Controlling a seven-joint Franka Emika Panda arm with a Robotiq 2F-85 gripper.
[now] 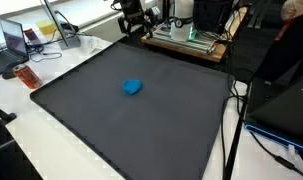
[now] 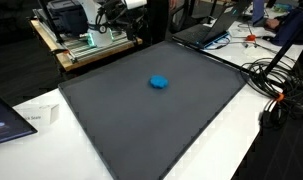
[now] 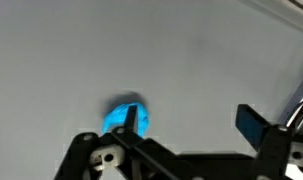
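One small blue lump (image 1: 132,87) lies by itself near the middle of a dark mat (image 1: 101,125), and it is the only thing close to me. It is rounded and low, with an uneven outline. Its colour is a flat bright blue without shine, and I cannot tell what it is made of. The mat is charcoal grey, matte and smooth, a big square with crisp edges, spread over a white table (image 1: 9,105).

My pincer (image 1: 134,22) hangs over the lump, its jaws spread wide and gripping nothing. The exterior views show it only as a small black shape. The wrist view shows it closer: black linkages run along the near edge, one dark fingertip (image 3: 253,125) stands out to the right, and another crosses in front of the lump (image 3: 119,115). The mat, washed pale there, fills the rest.

What the wrist view leaves out is the room. Beyond the far edge stands a rack (image 2: 86,42) with a green glow inside. A laptop (image 1: 15,42) sits open on the table at the left in an exterior view, and black cables (image 2: 281,90) coil off the right side of the table in both exterior views.
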